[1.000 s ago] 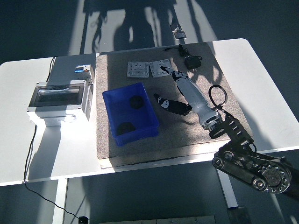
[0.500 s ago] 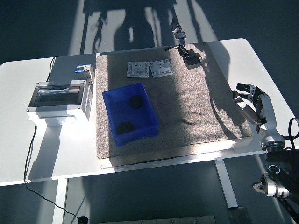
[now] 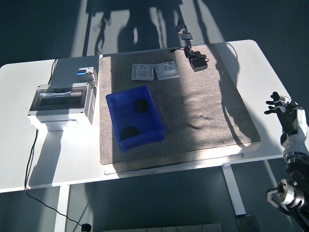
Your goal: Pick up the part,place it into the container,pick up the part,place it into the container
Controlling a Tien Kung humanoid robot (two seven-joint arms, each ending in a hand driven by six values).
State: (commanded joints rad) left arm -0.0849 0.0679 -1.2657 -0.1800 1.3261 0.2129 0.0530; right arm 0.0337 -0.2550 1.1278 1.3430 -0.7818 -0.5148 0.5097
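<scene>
Two dark parts lie dim inside the blue bin; the right hand, fingers spread and empty, is held above the table near its right edge.

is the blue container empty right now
No, the blue container holds two dark parts, one near its far end and another near its near end.

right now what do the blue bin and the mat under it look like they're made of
The blue bin looks like moulded plastic: one even saturated colour, thin smooth walls with a rolled rim and a slight sheen in the sun. The mat looks like low-pile carpet or felt: grey-brown, matte, finely speckled, with a soft wrinkle near its middle. Neither can be confirmed from the look alone.
</scene>
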